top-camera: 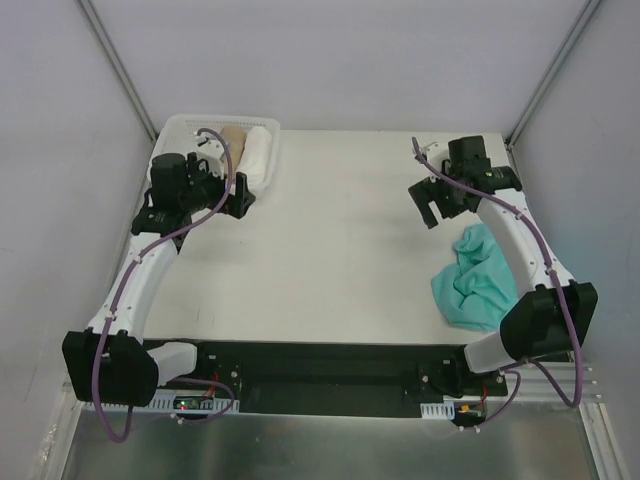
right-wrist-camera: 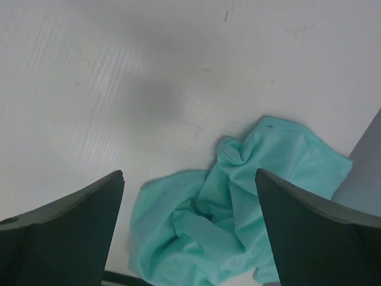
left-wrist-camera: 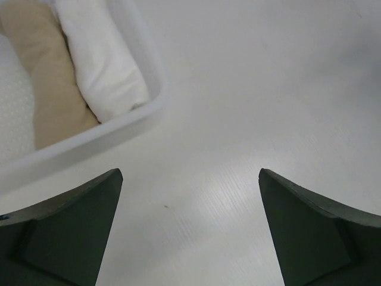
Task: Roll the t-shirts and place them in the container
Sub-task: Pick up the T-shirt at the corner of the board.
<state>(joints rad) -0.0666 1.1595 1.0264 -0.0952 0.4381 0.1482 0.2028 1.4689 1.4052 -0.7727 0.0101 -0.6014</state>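
Note:
A teal-green t-shirt (top-camera: 477,280) lies crumpled at the table's near right, partly under my right arm. In the right wrist view the teal t-shirt (right-wrist-camera: 238,220) lies below and between my open fingers. My right gripper (top-camera: 432,208) hangs open and empty above the table, just beyond the shirt. A tan roll (top-camera: 233,141) and a white roll (top-camera: 259,155) lie side by side in the white basket (top-camera: 190,125) at the far left. My left gripper (top-camera: 240,196) is open and empty beside the basket's near right corner. The left wrist view shows the tan roll (left-wrist-camera: 50,89) and the white roll (left-wrist-camera: 104,62).
The white basket's rim (left-wrist-camera: 119,128) runs just ahead of my left fingers. Grey walls enclose the table at the back and both sides. A black base rail (top-camera: 330,370) runs along the near edge.

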